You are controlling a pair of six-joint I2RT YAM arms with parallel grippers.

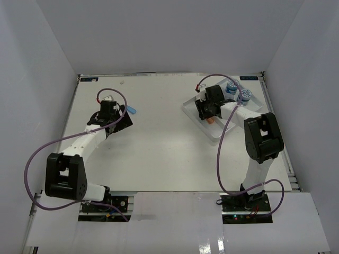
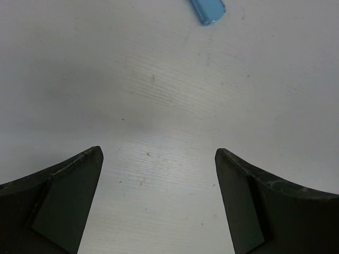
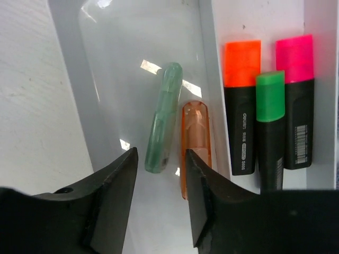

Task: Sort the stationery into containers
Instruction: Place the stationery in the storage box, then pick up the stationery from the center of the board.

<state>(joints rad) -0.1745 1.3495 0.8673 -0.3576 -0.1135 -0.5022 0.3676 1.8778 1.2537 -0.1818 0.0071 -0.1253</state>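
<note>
White matte tabletop (image 2: 159, 79) everywhere. Left gripper (image 2: 158, 153) gapes wide over bare table, with a smooth blue marker (image 2: 207, 9) just beyond it. Right gripper (image 3: 161, 159) is partly open, gripping nothing, above the glossy white tray (image 3: 69, 63). Translucent green marker (image 3: 161, 121) and orange marker (image 3: 196, 137) share one compartment, with black-bodied highlighters (image 3: 241, 121) in the next. The pink one has a barcode, other print unreadable
</note>
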